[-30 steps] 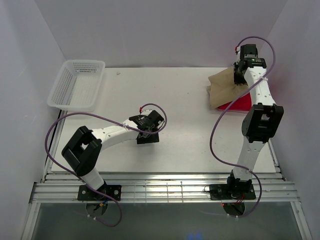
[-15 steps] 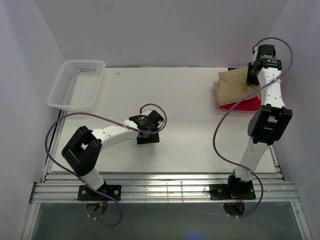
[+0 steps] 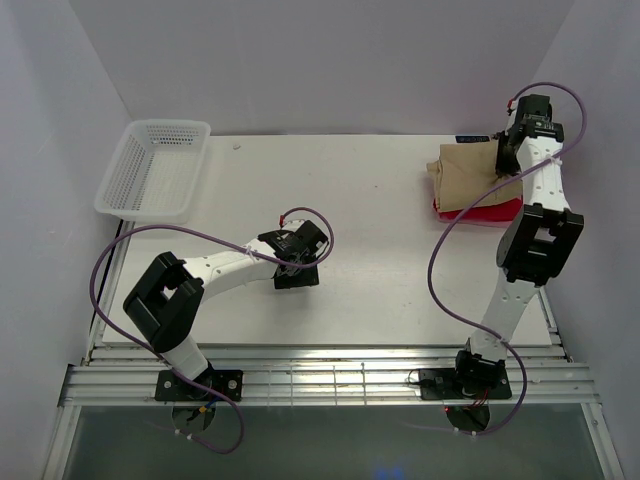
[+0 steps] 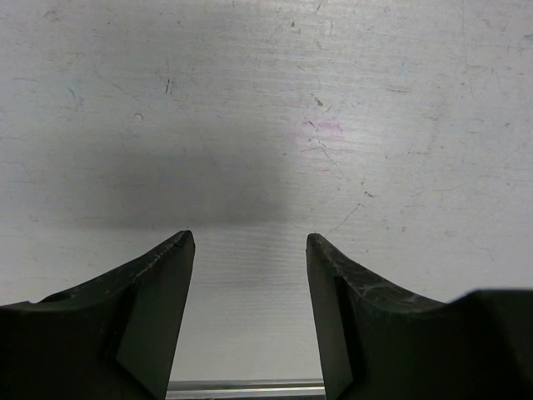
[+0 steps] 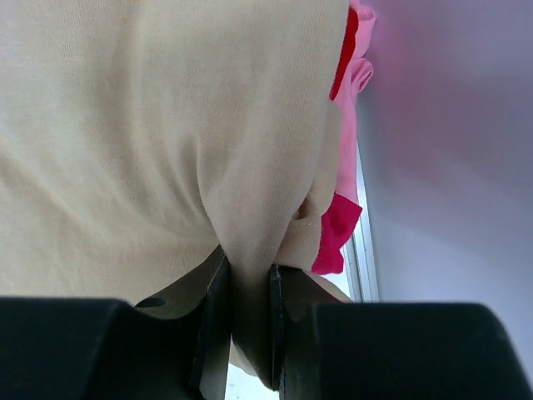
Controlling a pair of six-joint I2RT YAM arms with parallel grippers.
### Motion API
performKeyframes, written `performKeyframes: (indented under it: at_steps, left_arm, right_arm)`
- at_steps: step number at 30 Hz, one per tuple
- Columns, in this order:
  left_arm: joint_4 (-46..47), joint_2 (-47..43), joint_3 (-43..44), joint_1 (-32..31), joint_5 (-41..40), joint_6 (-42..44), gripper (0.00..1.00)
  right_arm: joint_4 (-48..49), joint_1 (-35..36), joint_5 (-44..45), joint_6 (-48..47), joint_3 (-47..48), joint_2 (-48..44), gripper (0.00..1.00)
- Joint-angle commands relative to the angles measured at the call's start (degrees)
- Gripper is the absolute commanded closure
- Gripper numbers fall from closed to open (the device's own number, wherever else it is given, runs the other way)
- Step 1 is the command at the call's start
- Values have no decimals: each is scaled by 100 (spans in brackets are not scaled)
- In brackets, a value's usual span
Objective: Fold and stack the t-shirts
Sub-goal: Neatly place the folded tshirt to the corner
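Note:
The folded tan-beige t-shirt (image 3: 466, 176) lies on the red t-shirt (image 3: 487, 210) at the table's far right. My right gripper (image 3: 507, 158) is shut on a pinched fold of the tan shirt at its right edge. In the right wrist view the tan cloth (image 5: 158, 125) fills the frame, gripped at my right gripper (image 5: 248, 292), with red cloth (image 5: 337, 233) showing beside it. My left gripper (image 3: 297, 272) sits low over the bare table at the middle left, open and empty; it also shows in the left wrist view (image 4: 250, 242).
A white mesh basket (image 3: 153, 170) stands at the far left corner. The right wall is close to the shirts and my right arm. A metal rail runs along the table's near edge (image 3: 330, 375).
My right gripper has pulled the tan shirt to the right, so it now covers more of the red shirt. The left arm has not moved.

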Motion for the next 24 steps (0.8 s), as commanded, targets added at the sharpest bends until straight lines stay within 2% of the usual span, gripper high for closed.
performKeyframes:
  at_steps: [1,7,8,9,10,11,13,19,24]
  left_arm:
    - [-52,-285,-66,-6,43,-81,33]
    - [-114,-425,-48,-15,43,-108,33]
    - [-105,-452,-48,-6,43,-117,33]
    - [-105,-470,-40,-15,52,-117,33]
    - [-96,-496,-31,-15,61,-117,33]
    - [-96,-566,-22,-15,52,-108,33]
    - [-61,-628,4,-15,17,-64,32]
    - [-78,-882,355,-15,-264,164,32]
    - [-96,-1102,917,-6,-746,559,32]
  right_arm:
    - [199,-60,297,39,206,164,92]
    - [261,-60,614,145,223,331,92]
    - [261,-60,606,162,232,366,86]
    - [287,-52,614,171,232,384,72]
    - [313,-51,641,206,250,393,37]
    - [331,-60,710,233,241,376,23]
    - [392,-60,755,285,215,323,10]
    - [821,36,808,539,-363,-651,10]
    - [1314,519,614,549,-1969,-2250,10]
